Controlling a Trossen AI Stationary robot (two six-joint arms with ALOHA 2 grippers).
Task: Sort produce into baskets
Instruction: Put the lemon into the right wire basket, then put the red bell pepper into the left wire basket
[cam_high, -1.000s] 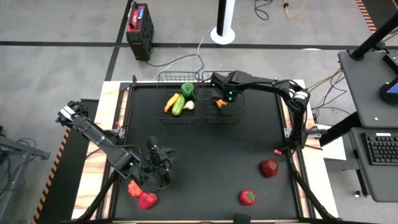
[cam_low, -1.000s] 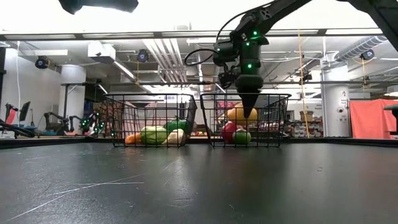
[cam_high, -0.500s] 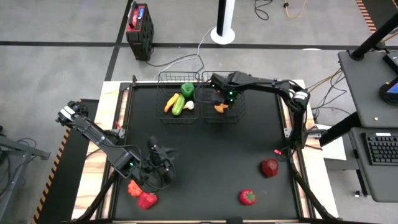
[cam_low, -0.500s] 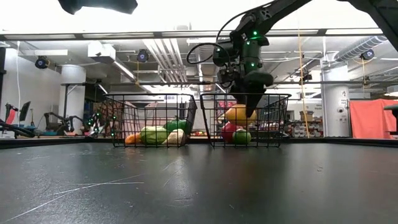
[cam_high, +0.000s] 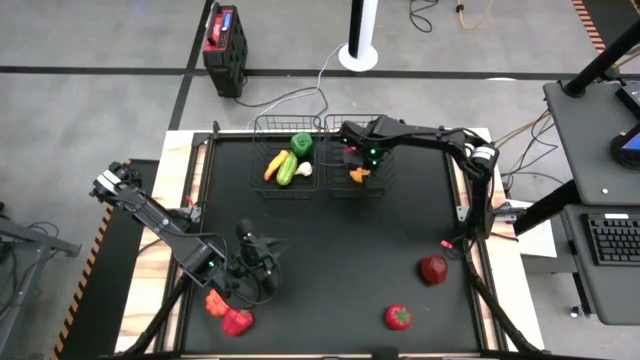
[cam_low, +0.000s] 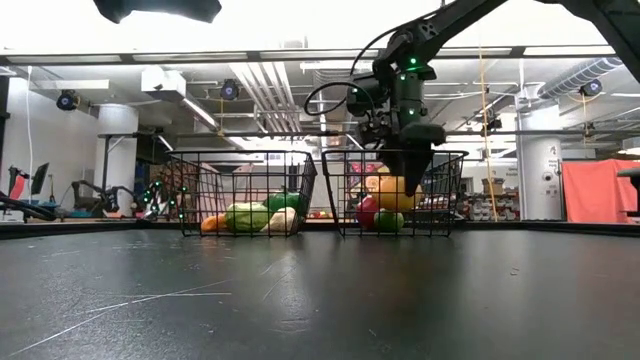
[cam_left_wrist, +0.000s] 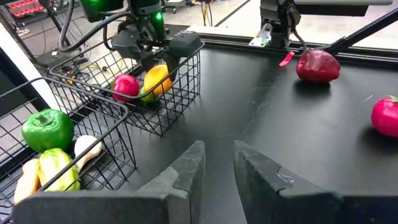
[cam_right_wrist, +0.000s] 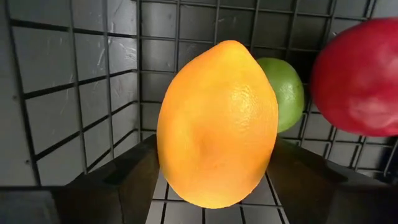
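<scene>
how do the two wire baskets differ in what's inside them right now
The left basket holds a green bell pepper, a cucumber, an orange piece and a pale one; the right basket holds an orange lemon-shaped fruit, a small green fruit and a red one. The right gripper reaches into the right basket; nothing reaches into the left basket. Both are black wire mesh, side by side.
</scene>
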